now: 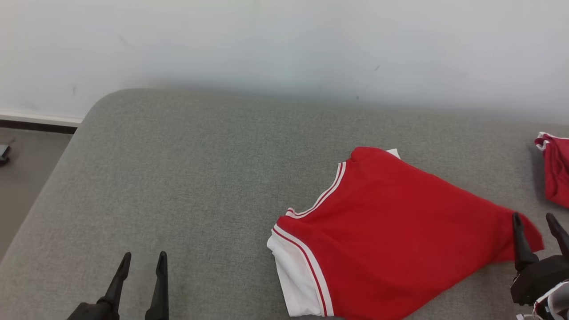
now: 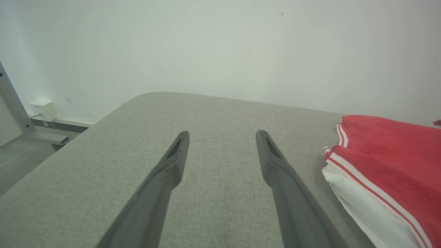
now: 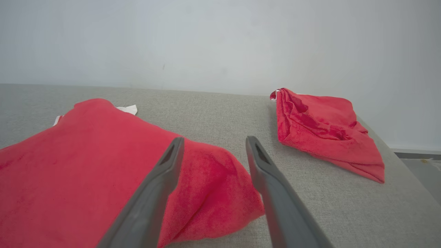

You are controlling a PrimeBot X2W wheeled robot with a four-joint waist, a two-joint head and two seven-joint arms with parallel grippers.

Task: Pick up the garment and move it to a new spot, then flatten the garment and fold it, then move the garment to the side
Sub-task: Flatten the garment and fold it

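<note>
Folded red fabric garment with white trim (image 1: pixel 391 231) lies at 4 o'clock on grey fabric worktop (image 1: pixel 178 178).
Right tool (image 1: pixel 533 216), jaws apart, straddles its 3 o'clock corner unclamped; probably best lifted straight clear, no snagging. Left tool (image 1: pixel 145 254) apart, 7 o'clock.

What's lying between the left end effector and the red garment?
Just bare grey cushion between left end effector and garment, clearest in the head view.
</note>
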